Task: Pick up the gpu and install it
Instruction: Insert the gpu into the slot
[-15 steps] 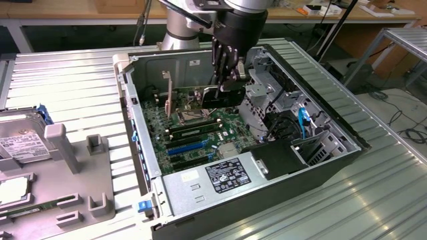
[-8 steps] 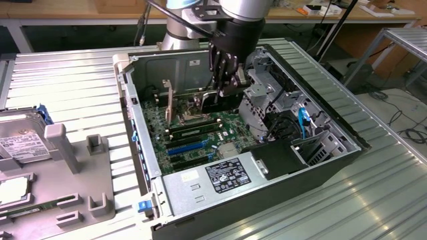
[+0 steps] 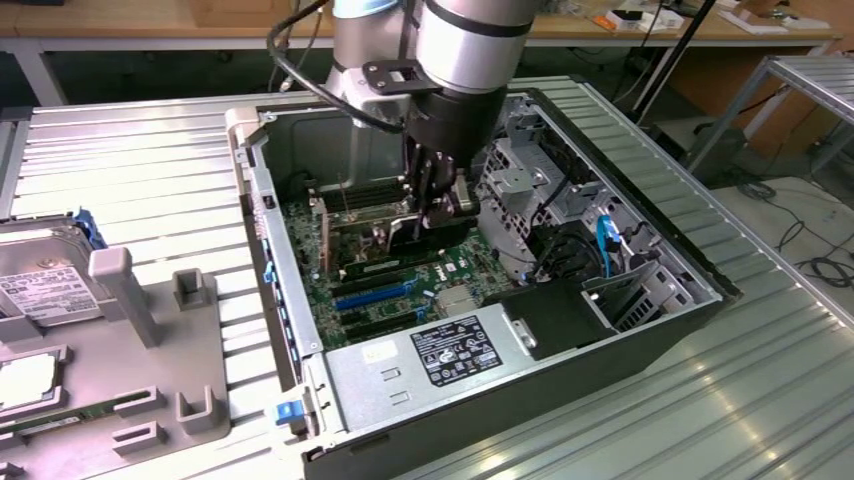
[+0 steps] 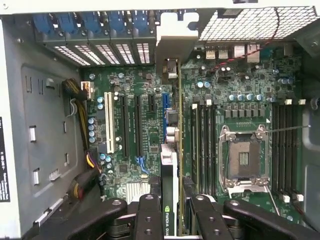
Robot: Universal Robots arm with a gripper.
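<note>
Fingers [image 4: 149, 220] around thin, flat gpu [image 4: 169, 220]

an open computer case [image 3: 254, 200] lies on a ribbed metal surface [image 3: 747, 400], its green motherboard [image 3: 400, 290] and cpu socket [image 4: 243, 159] exposed; a hard drive [image 3: 34, 290] rests at the exterior view's left.

Workshop; metal benches [image 3: 747, 400], open computer case [image 3: 654, 345]

Lower end of the gpu [image 4: 170, 160] seemingly behind the gripper [image 4: 174, 204].
</note>
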